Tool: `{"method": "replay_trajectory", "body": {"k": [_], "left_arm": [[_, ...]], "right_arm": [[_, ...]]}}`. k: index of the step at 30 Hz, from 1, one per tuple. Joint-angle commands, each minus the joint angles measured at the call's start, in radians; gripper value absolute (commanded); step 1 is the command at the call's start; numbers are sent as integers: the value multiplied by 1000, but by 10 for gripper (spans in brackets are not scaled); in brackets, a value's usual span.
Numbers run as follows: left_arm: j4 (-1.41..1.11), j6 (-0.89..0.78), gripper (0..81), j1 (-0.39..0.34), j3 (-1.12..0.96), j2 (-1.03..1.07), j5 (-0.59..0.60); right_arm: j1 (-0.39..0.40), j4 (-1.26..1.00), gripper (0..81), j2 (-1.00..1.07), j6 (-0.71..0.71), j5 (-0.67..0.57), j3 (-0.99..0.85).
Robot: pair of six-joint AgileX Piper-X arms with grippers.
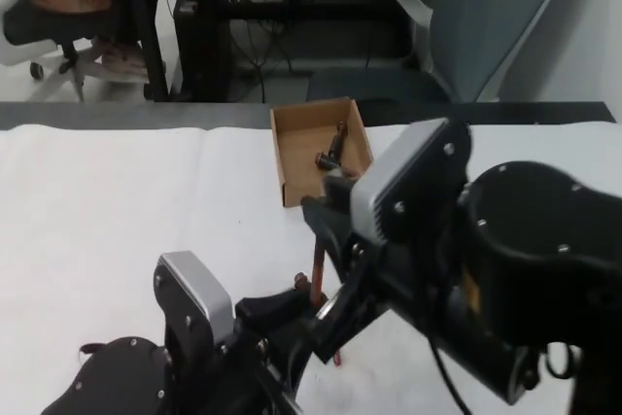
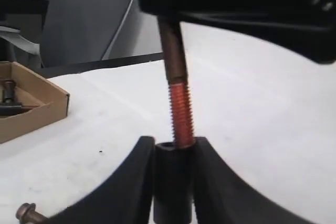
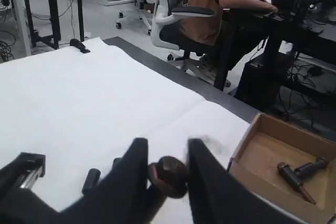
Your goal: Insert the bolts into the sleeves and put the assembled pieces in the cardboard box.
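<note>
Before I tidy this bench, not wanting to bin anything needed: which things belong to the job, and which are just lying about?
Job: bolt in right pincer; sleeve in left pincer; cardboard box; assembled pieces inside it; loose bolt; spare sleeve.
Lying about: grey chair; white chair; small black object.

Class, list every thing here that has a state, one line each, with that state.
Black cylindrical sleeve: upright, clamped in left claw.
Copper-coloured threaded metal bolt: held by right claw, tip at that sleeve's mouth.
Brown cardboard box: open, holding two assembled pieces.
Loose spare bolt: lying on the white cloth.
</note>
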Motion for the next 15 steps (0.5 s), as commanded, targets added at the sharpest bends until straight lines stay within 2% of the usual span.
{"method": "replay_trajectory", "body": {"k": [1, 8, 15], "left_arm": [[-79, -1, 18, 3, -12, -3, -34], [-79, -1, 18, 3, -12, -3, -50], [-60, -3, 18, 3, -12, -3, 50]], "right_arm": [[7, 67, 6, -29, -7, -15, 11], [63, 89, 6, -39, 21, -9, 11], [51, 54, 6, -39, -61, 46, 11]]}}
